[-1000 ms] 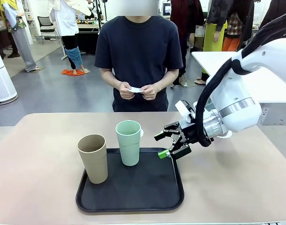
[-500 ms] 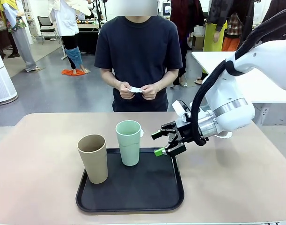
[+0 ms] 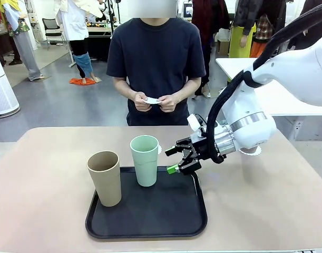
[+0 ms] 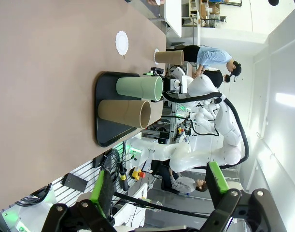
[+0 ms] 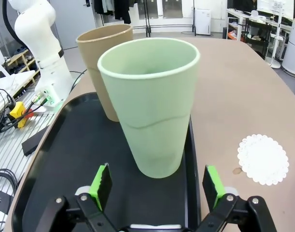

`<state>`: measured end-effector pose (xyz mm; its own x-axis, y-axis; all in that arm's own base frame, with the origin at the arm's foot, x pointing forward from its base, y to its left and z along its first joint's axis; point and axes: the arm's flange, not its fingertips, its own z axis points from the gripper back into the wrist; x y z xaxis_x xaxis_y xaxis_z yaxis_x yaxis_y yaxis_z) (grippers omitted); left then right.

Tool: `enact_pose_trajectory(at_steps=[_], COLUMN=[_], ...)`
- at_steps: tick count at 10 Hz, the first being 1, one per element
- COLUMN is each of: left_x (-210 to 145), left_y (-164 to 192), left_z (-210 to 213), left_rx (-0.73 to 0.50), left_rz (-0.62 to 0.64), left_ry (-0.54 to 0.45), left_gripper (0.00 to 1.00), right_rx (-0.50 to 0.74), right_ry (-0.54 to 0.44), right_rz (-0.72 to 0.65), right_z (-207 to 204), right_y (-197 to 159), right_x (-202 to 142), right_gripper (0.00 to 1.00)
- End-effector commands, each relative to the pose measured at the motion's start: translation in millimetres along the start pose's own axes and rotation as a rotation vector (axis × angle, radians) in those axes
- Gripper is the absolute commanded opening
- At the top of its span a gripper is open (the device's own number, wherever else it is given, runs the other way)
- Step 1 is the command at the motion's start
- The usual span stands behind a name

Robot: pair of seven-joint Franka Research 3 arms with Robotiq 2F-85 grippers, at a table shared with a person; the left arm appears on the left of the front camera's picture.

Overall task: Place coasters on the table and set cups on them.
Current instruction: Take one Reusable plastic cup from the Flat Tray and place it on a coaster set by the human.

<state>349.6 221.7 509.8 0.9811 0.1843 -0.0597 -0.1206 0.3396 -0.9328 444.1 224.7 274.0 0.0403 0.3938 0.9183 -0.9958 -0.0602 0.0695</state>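
**Lining up on the green cup**

Right tool, jaws apart, faces the green cup standing on the tray. It looks light, stiff, smooth; its taper may slip, so grip mid-wall. 2 coasters lie on the table beside the tray.

We see the green cup hiding most of one coaster; the right arm covers most of another coaster.
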Motion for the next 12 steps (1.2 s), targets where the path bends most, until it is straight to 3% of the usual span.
enact_pose_trajectory(at_steps=[1,12], left_x=[0.4,0.4], left_y=[-1.3,-1.3], left_z=[0.6,0.6], left_rx=[-0.008,-0.008], left_rz=[-0.007,-0.007], left_ry=[-0.018,-0.018], left_gripper=[1.00,1.00], right_rx=[-0.020,0.041], right_ry=[-0.006,-0.015], right_rz=[0.000,-0.020], right_z=[-12.9,-53.6], right_y=[-4.4,-13.5], right_x=[0.0,-1.0], right_gripper=[1.00,1.00])
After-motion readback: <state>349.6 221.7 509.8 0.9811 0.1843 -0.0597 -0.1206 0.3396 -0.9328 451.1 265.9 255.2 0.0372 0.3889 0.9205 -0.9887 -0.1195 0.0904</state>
